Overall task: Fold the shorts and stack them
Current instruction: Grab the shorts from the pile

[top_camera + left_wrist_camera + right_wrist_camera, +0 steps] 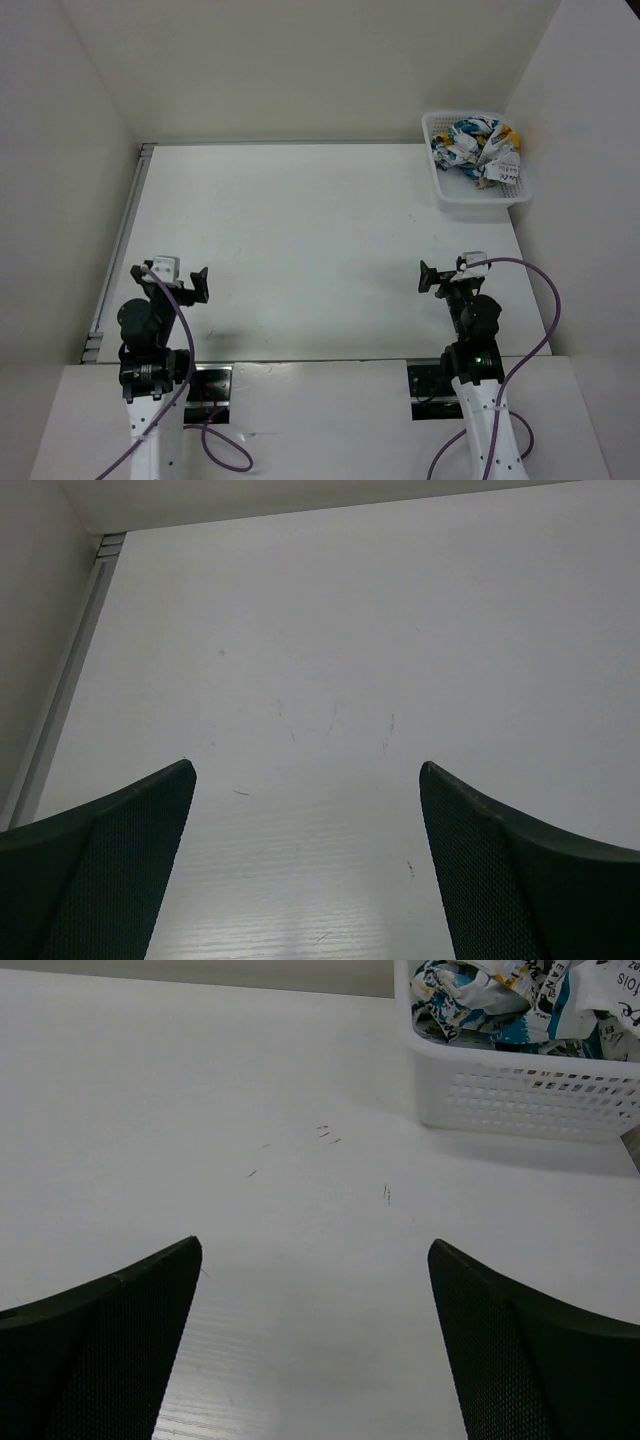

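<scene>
The shorts [478, 146], white fabric with a teal, yellow and black print, lie crumpled inside a white mesh basket [470, 205] at the far right of the table. They also show in the right wrist view [510, 1000], at the top right, in the basket [520, 1095]. My left gripper [172, 279] is open and empty over the near left of the table; its view [305, 770] holds only bare table. My right gripper [447, 276] is open and empty over the near right, well short of the basket; in its own view [312, 1245] nothing lies between the jaws.
White walls close in the table on the left, back and right. A metal rail [118, 245] runs along the left edge and shows in the left wrist view [60, 690]. The basket stands close to the right wall.
</scene>
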